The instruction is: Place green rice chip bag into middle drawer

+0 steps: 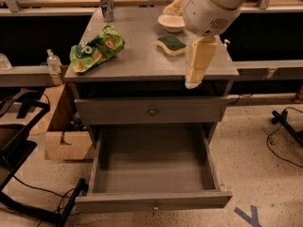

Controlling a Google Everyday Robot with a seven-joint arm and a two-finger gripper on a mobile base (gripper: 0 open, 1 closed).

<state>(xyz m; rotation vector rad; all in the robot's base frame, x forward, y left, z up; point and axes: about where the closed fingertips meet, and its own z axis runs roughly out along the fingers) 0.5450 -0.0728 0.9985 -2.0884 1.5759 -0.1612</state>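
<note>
The green rice chip bag (97,48) lies crumpled on the left part of the grey cabinet top (137,63). The middle drawer (151,157) is pulled out wide below, and its tray holds nothing; its small-knobbed front panel (154,201) is nearest the camera. My gripper (196,63), a cream-coloured piece under the white arm, hangs over the front right of the cabinet top. It is well to the right of the bag, holds nothing that shows, and touches neither bag nor drawer.
A green-topped yellow sponge (172,43), a white bowl (171,21) and a can (107,4) stand on the cabinet top. The upper drawer front (152,111) is closed. A cardboard box (64,136), a bottle (53,60) and a black frame (19,150) are at the left.
</note>
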